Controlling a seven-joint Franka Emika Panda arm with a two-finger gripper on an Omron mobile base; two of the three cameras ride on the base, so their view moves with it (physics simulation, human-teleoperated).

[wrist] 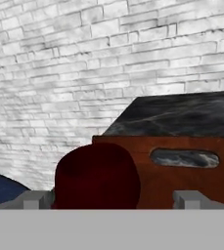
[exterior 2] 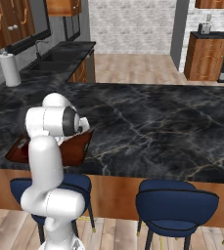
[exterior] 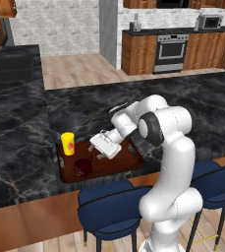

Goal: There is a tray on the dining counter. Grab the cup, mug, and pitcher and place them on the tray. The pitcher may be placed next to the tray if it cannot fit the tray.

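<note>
the fingers [wrist: 35,199] stand wide apart, one tip low on each side of the hand view, and they hold nothing. between them, close in, sits the mug [wrist: 97,177], a dark maroon round shape that rests on the tray [wrist: 191,181]. from the left base view the gripper [exterior: 98,149] hangs low over the tray [exterior: 128,162], with the mug [exterior: 82,167] just beside and below it at the near rim, and the cup [exterior: 68,143] upright at the tray's far left corner. so cup and mug look to be already on the tray; by my judgement the hand has let go of the mug and needs to come away.

the risks start right at the tips. the mug is so near the fingers that a sideways or tilted pull-out could clip its wall or handle and shove it over the near rim, which lies close to the wood edge of the table [exterior: 182,98]; a fall to the stools [exterior: 106,206] is the worst case. a straight lift looks safest. the cup stands near the hand too, and a swing to the left could knock it over, tall and light as it seems.

i cannot find the pitcher in these views, so where it stands is unknown. the base may have to drive to reach it. the tray's free part is to the right, and setting a tall glass vessel there could crowd the two small ones.
</note>
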